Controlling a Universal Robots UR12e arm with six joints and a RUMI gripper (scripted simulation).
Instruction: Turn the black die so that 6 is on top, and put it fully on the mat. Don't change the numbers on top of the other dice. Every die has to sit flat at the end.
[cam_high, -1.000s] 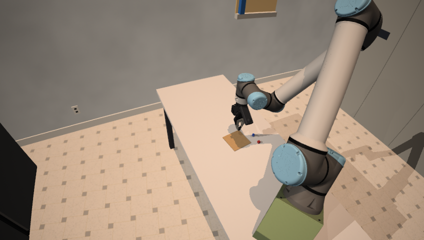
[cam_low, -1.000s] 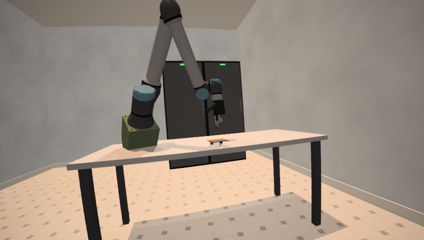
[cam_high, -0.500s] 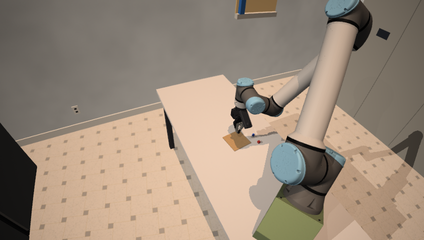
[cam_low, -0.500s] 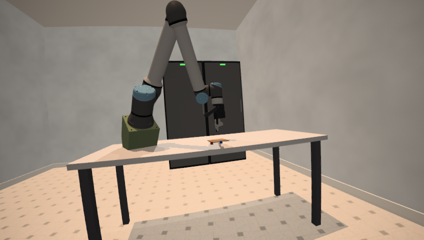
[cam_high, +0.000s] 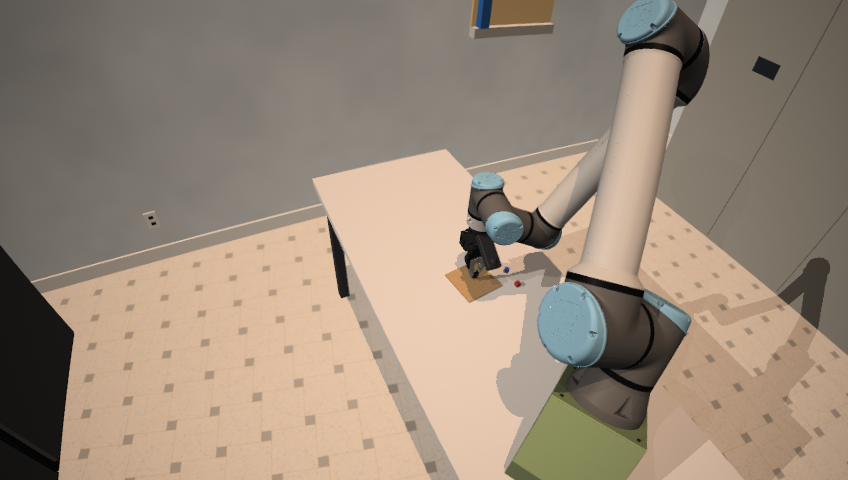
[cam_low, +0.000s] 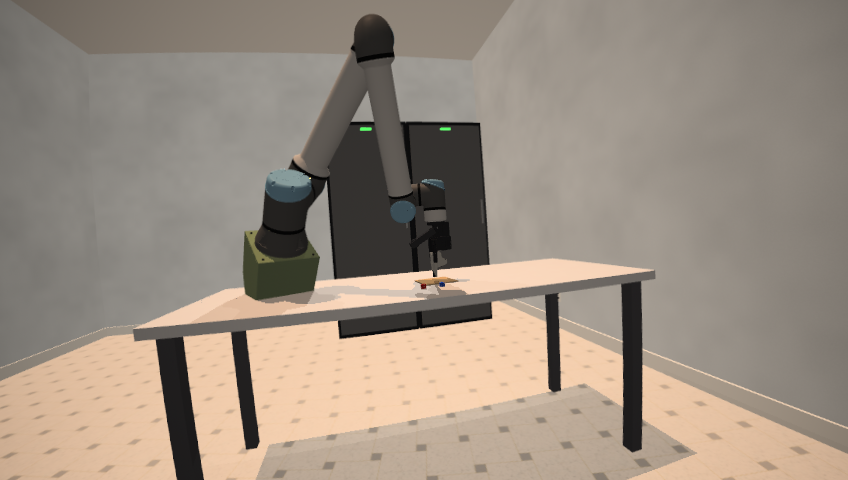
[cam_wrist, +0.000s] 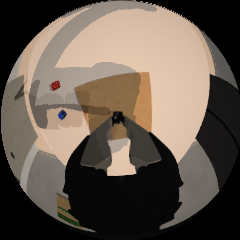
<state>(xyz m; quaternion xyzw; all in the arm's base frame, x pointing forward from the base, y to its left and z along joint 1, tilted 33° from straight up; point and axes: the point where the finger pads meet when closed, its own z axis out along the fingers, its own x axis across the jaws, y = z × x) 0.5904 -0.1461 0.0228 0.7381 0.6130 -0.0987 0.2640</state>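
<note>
My gripper (cam_wrist: 118, 119) is shut on the black die (cam_wrist: 118, 117), which sits small and dark between the fingertips. It hangs over the brown mat (cam_wrist: 117, 99), a little above it. In the top view the gripper (cam_high: 475, 272) stands over the mat's (cam_high: 473, 283) far part; the die is too small to make out there. In the exterior view the gripper (cam_low: 436, 265) points straight down just above the mat (cam_low: 436, 280). I cannot read the die's top number.
A red die (cam_high: 517, 284) and a blue die (cam_high: 506, 270) lie on the table beside the mat, off it, toward the arm's base; they also show in the wrist view, red (cam_wrist: 55, 85) and blue (cam_wrist: 62, 115). The arm's green base block (cam_low: 279, 264) stands at the table's end.
</note>
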